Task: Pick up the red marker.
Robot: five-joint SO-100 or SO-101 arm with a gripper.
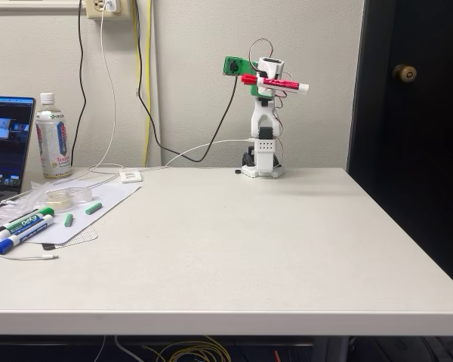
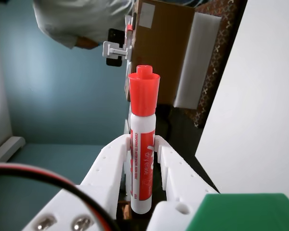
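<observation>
In the fixed view the arm is folded up high at the back of the table, and its gripper (image 1: 266, 80) holds the red marker (image 1: 279, 83) level, well above the tabletop, red cap pointing left. The wrist view looks along the two white fingers (image 2: 113, 161), which are shut on the red marker (image 2: 142, 159) about mid-barrel. Its red cap sticks out sideways from the fingers of the gripper (image 2: 142, 144), on the camera's side.
At the table's left edge in the fixed view lie a green-capped marker (image 1: 26, 221) and a blue-capped marker (image 1: 19, 237) on a sheet, with a tape roll (image 1: 66, 196), a bottle (image 1: 53, 137) and a laptop (image 1: 6, 147). Cables hang down the back wall.
</observation>
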